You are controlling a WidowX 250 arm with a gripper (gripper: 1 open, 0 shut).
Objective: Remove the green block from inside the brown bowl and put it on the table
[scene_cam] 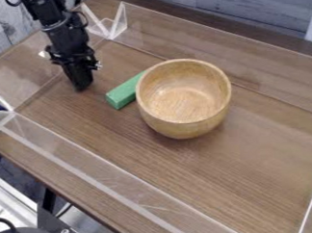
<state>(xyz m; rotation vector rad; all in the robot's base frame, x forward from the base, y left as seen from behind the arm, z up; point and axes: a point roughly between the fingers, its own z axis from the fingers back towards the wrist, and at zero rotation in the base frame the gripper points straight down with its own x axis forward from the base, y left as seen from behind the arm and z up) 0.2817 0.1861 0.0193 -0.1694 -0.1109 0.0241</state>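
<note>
Clearly green blk [124, 92], apart f/ jaws [81, 81], beside bowl [184, 98]

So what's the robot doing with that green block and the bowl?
Right now it isn't holding either one. The green block lies on the table, outside the brown bowl and right up beside it. The bowl stands upright with nothing inside. The robot's gripper is off to the side, away from both. The block is out, so the job looks done.
</note>
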